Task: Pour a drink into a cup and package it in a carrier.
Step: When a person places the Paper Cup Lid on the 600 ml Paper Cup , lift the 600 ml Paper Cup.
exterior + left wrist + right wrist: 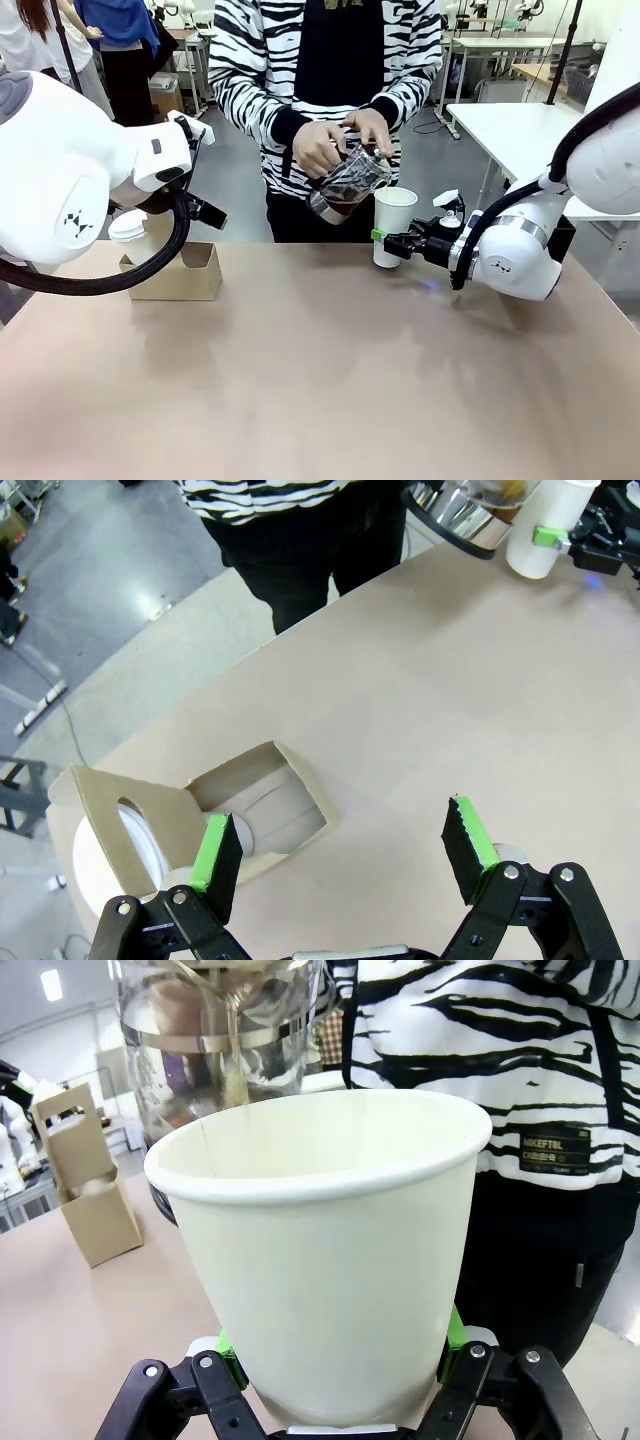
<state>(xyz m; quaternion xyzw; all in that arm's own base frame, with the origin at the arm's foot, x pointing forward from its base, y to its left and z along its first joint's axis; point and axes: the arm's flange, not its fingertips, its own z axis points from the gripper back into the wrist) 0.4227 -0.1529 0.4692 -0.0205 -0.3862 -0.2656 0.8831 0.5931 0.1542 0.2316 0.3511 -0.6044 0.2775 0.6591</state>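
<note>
Right fingers [226, 1348] are clamped low on the cup [320, 1260] at the far edge of the counter [320, 380]. The person's hands [322, 147] tip the jug [345, 182], and a thin stream of drink [233, 1058] falls just inside the rim. The stream could drift over the lip. The cup, growing heavier, could also tilt in so low a grip. Left fingers [218, 852] hang spread apart by the carrier [175, 825].

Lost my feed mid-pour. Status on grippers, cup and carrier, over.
Right gripper shut on cup, upright. Person tilts jug, drink streaming in. Left gripper open above carrier, lidded cup already seated. Nothing in the way.
</note>
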